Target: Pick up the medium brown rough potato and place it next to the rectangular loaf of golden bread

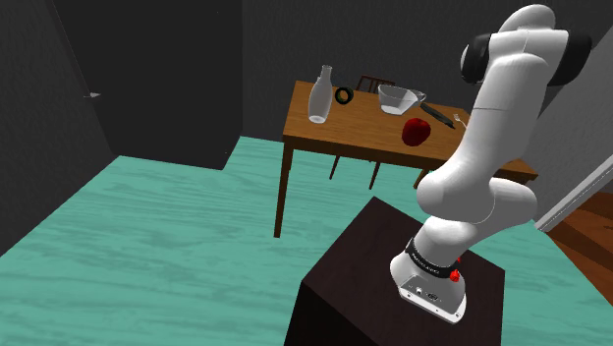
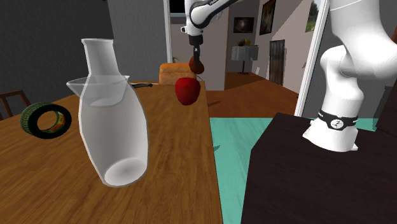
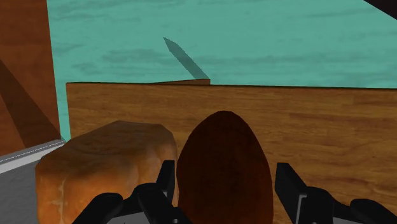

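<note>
Black two-finger gripper (image 3: 226, 177): fingers part-way closed, one on each flank of a dark brown egg-shaped potato (image 3: 222, 143). The potato is clasped between them, long axis in line with the fingers.

Second exterior view: the gripper (image 2: 196, 51) points straight down from the white arm (image 2: 207, 13). The potato (image 2: 197, 64) hangs from it in the air, clear of the brown wooden table (image 2: 184, 159), over the table's far end.

Rectangular golden-brown bread loaf (image 3: 105, 167): sits on the table at its end, close to a corner. Wrist view puts it just beside the potato and lower down, with bare wood on the potato's other side. Whether the two touch cannot be told. Teal floor (image 3: 254, 38) lies beyond the table edge.

Second exterior view, also on the table:
- Loaf (image 2: 173, 72) at the far end.
- Round red apple (image 2: 188, 90) near the long edge facing the stand, between the loaf and the camera.
- Tall clear glass carafe (image 2: 114, 121), upright, nearest the camera.
- Dark ring with green and orange markings (image 2: 46, 121), standing on its rim towards the opposite long edge.

Shoulder view: carafe (image 1: 318, 93) and ring (image 1: 344, 95) at one end, then a clear glass jug (image 1: 400, 97). The apple (image 1: 417, 132) is just left of the arm (image 1: 491, 147), which rises from the dark box stand (image 1: 393, 295).
</note>
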Robot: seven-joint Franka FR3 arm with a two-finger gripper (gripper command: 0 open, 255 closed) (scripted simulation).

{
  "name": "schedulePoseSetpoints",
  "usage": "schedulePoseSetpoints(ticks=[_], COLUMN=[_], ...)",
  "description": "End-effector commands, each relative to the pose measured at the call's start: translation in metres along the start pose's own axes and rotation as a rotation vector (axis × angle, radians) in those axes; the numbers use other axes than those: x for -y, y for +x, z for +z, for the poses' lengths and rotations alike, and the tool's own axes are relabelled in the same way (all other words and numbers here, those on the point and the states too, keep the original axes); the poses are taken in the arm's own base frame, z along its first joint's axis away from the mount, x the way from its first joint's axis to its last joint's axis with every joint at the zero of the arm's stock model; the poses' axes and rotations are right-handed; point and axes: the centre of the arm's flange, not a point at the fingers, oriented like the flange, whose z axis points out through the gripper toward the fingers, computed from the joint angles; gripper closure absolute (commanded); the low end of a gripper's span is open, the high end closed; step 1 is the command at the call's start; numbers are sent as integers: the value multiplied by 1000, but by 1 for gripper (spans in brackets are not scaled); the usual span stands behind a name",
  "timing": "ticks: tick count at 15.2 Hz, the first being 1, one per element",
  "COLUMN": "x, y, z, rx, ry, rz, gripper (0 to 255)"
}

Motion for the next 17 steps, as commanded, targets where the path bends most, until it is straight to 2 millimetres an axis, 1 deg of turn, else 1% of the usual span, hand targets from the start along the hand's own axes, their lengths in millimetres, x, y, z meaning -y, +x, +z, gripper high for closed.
schedulePoseSetpoints(ticks=[1, 17], x=[3, 30], y=[0, 4], z=[10, 90], rx=[0, 0], ry=[0, 0], rz=[0, 0], gripper=[255, 255])
